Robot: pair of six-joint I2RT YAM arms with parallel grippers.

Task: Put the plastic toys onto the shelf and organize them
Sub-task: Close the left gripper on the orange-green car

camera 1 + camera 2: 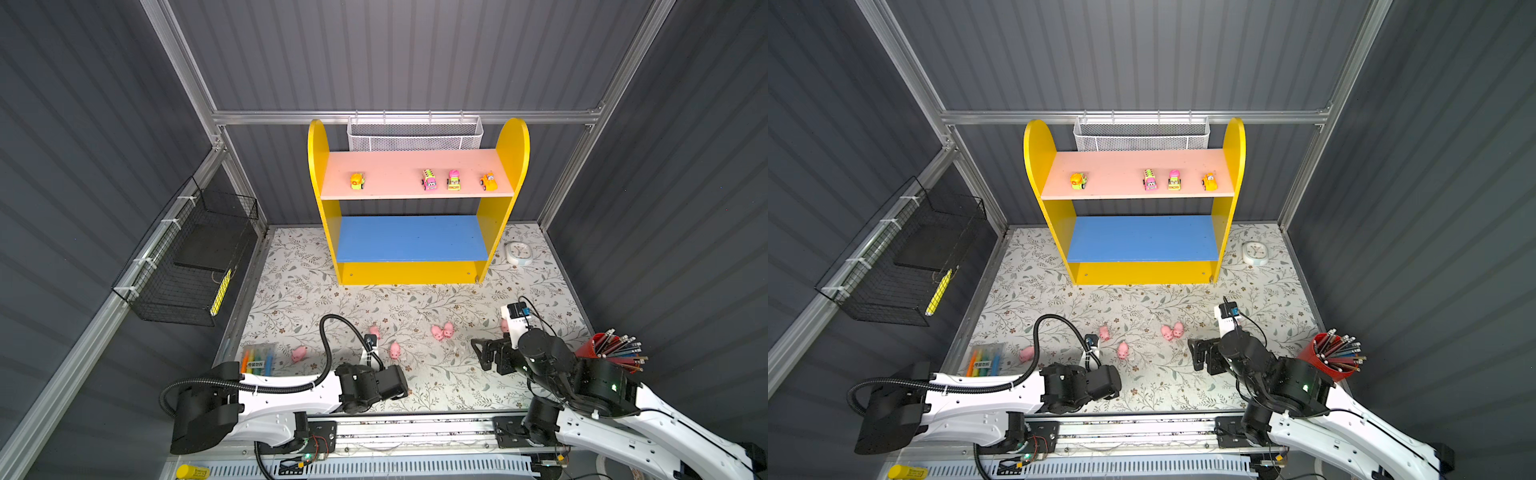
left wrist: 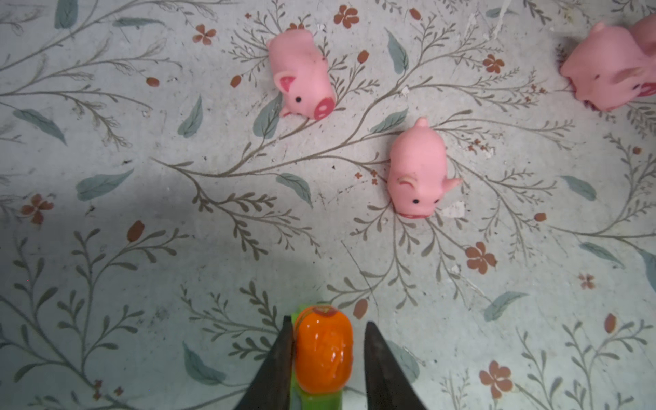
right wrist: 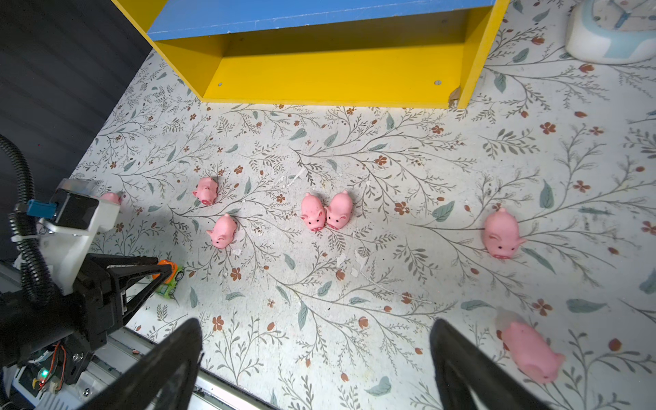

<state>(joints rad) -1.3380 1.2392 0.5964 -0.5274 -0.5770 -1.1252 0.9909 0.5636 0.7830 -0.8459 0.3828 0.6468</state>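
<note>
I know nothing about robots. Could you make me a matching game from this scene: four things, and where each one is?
Things:
1. toy car on the table
2. white clock
3. pencils
4. pink-and-green bus

Places:
A. in the red cup
B. on the pink board of the shelf
C. between the left jaws
D. beside the shelf's yellow side

Pairs: 1-C, 2-D, 3-A, 4-B
</note>
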